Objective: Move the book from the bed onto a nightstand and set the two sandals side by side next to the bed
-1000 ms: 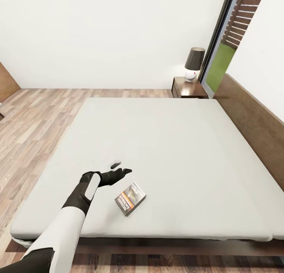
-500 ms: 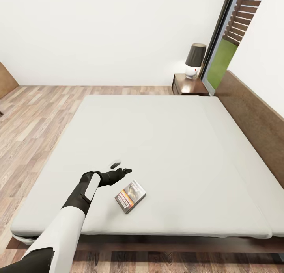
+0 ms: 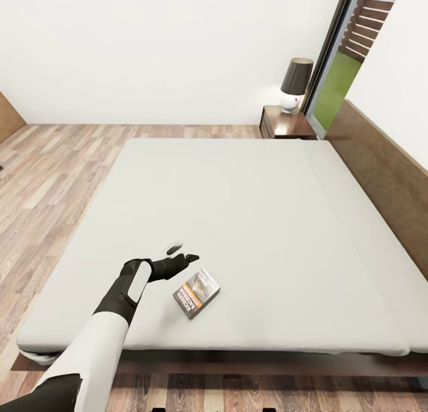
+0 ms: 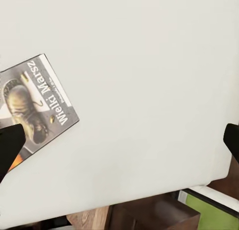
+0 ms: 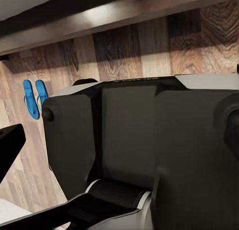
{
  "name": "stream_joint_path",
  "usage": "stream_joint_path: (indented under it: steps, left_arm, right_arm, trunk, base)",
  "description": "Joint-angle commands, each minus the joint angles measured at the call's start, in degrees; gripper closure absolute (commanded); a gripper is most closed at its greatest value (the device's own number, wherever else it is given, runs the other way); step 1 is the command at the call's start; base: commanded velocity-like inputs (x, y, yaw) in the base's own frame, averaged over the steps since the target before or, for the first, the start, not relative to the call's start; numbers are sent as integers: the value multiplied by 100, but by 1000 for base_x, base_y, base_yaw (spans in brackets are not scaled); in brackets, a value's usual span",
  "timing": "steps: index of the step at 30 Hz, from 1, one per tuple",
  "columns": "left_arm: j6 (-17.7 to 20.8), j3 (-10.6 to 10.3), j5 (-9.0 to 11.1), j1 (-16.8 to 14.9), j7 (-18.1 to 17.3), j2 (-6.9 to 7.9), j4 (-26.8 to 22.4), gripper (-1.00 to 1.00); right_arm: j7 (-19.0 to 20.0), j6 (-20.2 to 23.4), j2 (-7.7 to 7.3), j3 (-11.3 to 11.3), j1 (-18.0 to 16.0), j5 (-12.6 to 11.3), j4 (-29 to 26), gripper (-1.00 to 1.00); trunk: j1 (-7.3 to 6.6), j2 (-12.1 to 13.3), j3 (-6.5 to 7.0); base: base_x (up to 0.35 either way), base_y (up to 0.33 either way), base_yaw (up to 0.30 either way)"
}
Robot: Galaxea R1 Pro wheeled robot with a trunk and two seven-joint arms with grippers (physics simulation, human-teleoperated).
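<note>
The book (image 3: 197, 293) lies flat on the pale grey bed (image 3: 238, 210), close to its near edge. Over the mattress my left gripper (image 3: 183, 252) is open, just beyond and to the left of the book, not touching it. The left wrist view has the book's cover (image 4: 36, 104) beside one black fingertip (image 4: 9, 146), the jaws spread wide over bare mattress (image 4: 149, 65). The nightstand (image 3: 286, 123) stands at the bed's far right corner. Both blue sandals (image 5: 35, 97) lie side by side on the plank floor. My right gripper (image 5: 119, 140) is open and holds nothing.
A dark-shaded lamp (image 3: 295, 83) sits on the nightstand, by the tall window (image 3: 342, 67). The dark headboard (image 3: 386, 168) runs along the bed's right side. Wood floor (image 3: 47, 174) spreads left of the bed. My own dark base (image 5: 129, 140) and the bed frame's edge (image 5: 119, 16) appear in the right wrist view.
The head view has shifted a little: the nightstand, lamp and far edge of the bed sit higher in the picture. My left arm and the book keep their places.
</note>
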Motion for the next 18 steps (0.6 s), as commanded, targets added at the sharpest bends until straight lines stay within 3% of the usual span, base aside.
stream_joint_path:
  steps: [1,18]
  left_arm:
    - [42,35,-11,-4,-24,-8,-3,-100]
    - [42,35,-4,-3,-24,-14,-3,-100]
  right_arm:
    - [10,-28,-4,30,-4,-27,7,-100]
    - [36,-25,-25,17,-4,-28,7,-100]
  trunk:
    - [3,-10,-17]
    - [3,-10,-171]
  base:
    - [0,0,0]
    - [0,0,0]
